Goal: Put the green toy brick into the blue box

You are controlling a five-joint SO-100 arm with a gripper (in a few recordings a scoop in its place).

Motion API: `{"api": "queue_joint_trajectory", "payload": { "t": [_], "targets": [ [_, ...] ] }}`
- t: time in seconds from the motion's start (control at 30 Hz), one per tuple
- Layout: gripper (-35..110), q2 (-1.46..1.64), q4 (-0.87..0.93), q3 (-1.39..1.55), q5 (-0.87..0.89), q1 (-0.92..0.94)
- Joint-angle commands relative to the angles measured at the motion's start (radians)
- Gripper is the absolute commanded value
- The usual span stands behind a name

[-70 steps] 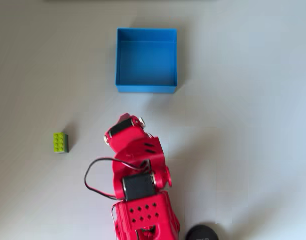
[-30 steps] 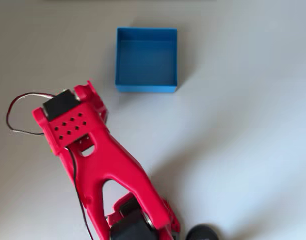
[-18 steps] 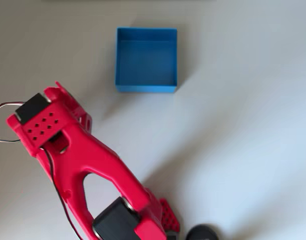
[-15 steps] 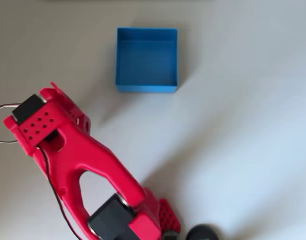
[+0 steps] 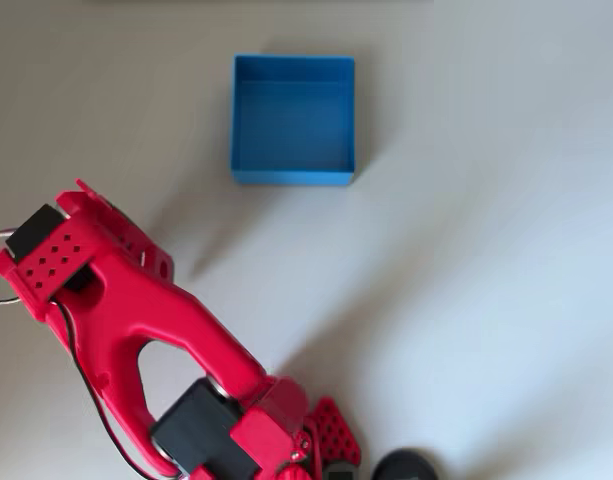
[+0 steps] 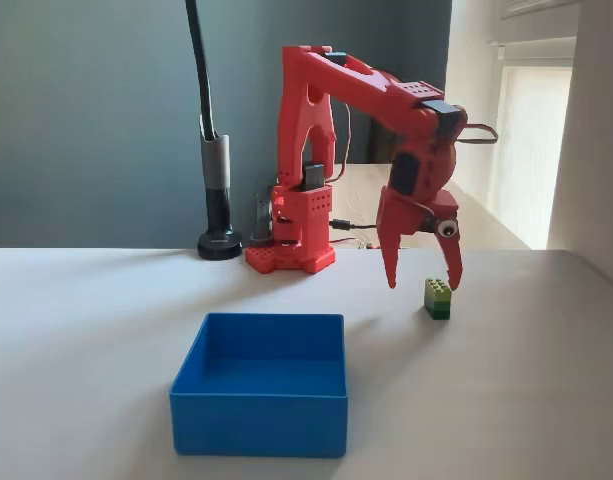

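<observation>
While the red arm's two-finger claw (image 6: 423, 275) hangs with its fingers spread just above the white bench (image 6: 546, 400), the small lime-green studded plastic brick (image 6: 437, 298) stands upright toward the bench's right edge in the fixed view, under the right fingertip. Well apart from it, the square bright blue plastic box (image 6: 259, 398) with low walls sits near the front edge.

In the fixed view we see our red arm (image 6: 356, 90) arched toward the right of the frame, its gripper (image 6: 422, 278) pointing down, jaws spread apart.
</observation>
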Motion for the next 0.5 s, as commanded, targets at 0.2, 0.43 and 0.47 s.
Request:
{"api": "queue_joint_trajectory", "payload": {
  "t": [0.2, 0.43, 0.47],
  "targets": [
    [33, -0.072, -0.015, -0.087, 0.015, -0.025],
    [32, -0.133, -0.037, -0.143, 0.017, -0.02],
    [32, -0.137, -0.04, -0.15, 0.014, -0.021]
  ]
}}
